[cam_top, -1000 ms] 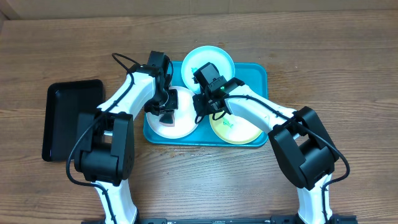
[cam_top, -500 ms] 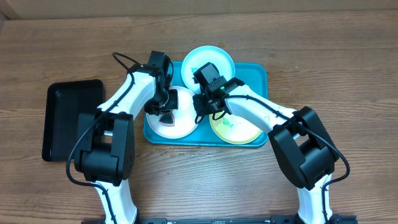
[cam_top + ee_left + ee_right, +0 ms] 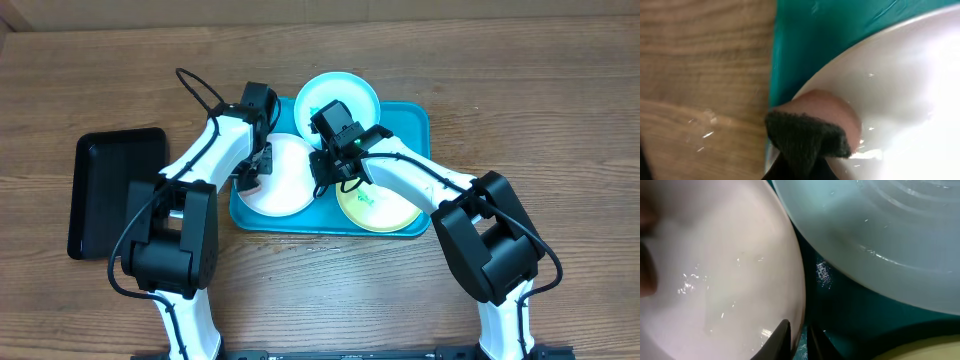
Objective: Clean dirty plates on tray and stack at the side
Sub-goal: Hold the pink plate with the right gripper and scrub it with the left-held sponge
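On the turquoise tray (image 3: 410, 120) (image 3: 840, 25) (image 3: 850, 310) lie three plates. The white plate (image 3: 285, 185) (image 3: 900, 100) (image 3: 715, 255) is at the left. My left gripper (image 3: 250, 172) (image 3: 795, 171) is shut on a dark cloth wiper (image 3: 805, 137) with a pinkish part, pressed on that plate's left rim. My right gripper (image 3: 322, 170) (image 3: 799, 342) is part open around the white plate's right rim, one finger on each side. The pale blue plate (image 3: 350, 92) (image 3: 880, 230) sits at the back and the yellow-green plate (image 3: 385, 210) (image 3: 935, 352) at the front right, both with small green smears.
A black rectangular tray (image 3: 110, 190) rests on the wooden table (image 3: 520, 90) left of the turquoise tray. The left arm's cable loops above the tray's back left corner. Both arms reach in from the near table edge.
My left gripper has slid the wiper from the white plate's inner area out to its left rim. The right gripper has kept still on the plate's right rim.
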Motion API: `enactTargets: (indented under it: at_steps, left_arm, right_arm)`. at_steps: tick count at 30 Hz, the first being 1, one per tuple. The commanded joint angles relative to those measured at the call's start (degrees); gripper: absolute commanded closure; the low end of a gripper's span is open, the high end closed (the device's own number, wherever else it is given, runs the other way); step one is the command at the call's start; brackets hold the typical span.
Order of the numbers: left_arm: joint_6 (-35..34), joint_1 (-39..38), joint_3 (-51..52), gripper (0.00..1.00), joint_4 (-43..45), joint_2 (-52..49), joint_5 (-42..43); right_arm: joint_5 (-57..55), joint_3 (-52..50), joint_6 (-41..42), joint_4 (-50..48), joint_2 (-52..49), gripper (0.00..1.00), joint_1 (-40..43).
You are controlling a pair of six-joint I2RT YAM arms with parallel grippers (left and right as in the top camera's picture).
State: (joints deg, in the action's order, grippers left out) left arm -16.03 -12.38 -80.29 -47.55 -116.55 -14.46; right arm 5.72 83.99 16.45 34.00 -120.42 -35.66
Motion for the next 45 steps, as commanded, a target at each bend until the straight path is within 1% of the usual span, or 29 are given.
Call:
enactTargets:
  at_steps: [1,2,5,7,12,15,17,20,23,25,29,30,32,35,41,43,45]
  left_arm:
    - [-1.14,0.37,-0.48,0.95,2.38,-1.29,12.44]
    - [-1.16,0.37,-0.48,0.96,3.28,-1.31,17.03]
    - [-1.16,0.13,-0.48,0.96,5.05,-1.31,26.51]
    - [-1.11,-0.44,-0.48,0.96,5.64,-1.31,30.21]
    - [-0.37,-2.21,-0.48,0.96,4.28,-1.31,32.02]
    - [3.48,-3.1,-0.48,0.96,2.51,-1.31,33.44]
    - [5.51,-3.34,-0.48,0.96,0.72,-1.31,32.92]
    - [5.51,-3.32,-0.48,0.96,-2.01,-1.31,28.65]
    - [4.61,-3.3,-0.48,0.96,-4.35,-1.31,20.59]
    - [3.15,-3.28,-0.48,0.96,-5.2,-1.31,13.33]
    - [-1.27,-3.23,-0.5,0.96,-4.52,-1.29,-2.89]
    - [-2.54,-3.23,-0.5,0.96,-3.82,-1.31,-5.27]
    - [-4.0,-3.23,-0.5,0.96,-1.66,-1.29,-6.45]
    - [-5.05,-3.26,-0.5,0.96,2.21,-1.31,-2.54]
    - [-5.22,-3.3,-0.5,0.95,10.47,-1.29,16.46]
    - [-5.31,-3.3,-0.5,0.96,11.52,-1.31,21.0]
    - [-6.36,-3.3,-0.5,0.96,11.61,-1.31,23.71]
  right_arm:
    - [-1.2,-0.57,-0.13,-0.04,-0.17,0.86,0.42]
    - [-1.2,-0.72,-0.13,-0.17,-0.15,0.86,0.42]
    - [-1.2,-1.22,-0.13,-0.61,-0.17,0.86,0.42]
    - [-1.2,-1.49,-0.13,-0.94,-0.17,0.86,0.42]
    - [-1.2,-1.66,-0.13,-1.38,-0.15,0.86,0.42]
    - [-1.2,-1.66,-0.13,-1.42,-0.17,0.86,0.42]
    - [-1.2,-1.66,-0.13,-1.38,-0.17,0.86,0.42]
    - [-1.2,-1.66,-0.13,-1.36,-0.15,0.86,0.42]
    - [-1.2,-1.66,-0.13,-1.36,-0.17,0.86,0.42]
    - [-1.2,-1.66,-0.13,-1.36,-0.17,0.86,0.42]
    - [-1.2,-1.66,-0.13,-1.38,-0.15,0.86,0.42]
    - [-1.2,-1.68,-0.13,-1.38,-0.17,0.86,0.42]
    - [-1.2,-1.66,-0.13,-1.4,-0.17,0.86,0.42]
    - [-1.2,-1.68,-0.13,-1.38,-0.17,0.86,0.42]
    - [-1.2,-2.1,-0.13,-1.68,-0.17,0.86,0.42]
    - [-1.2,-2.25,-0.13,-1.84,-0.17,0.86,0.42]
    - [-1.2,-2.25,-0.13,-1.86,-0.15,0.86,0.42]
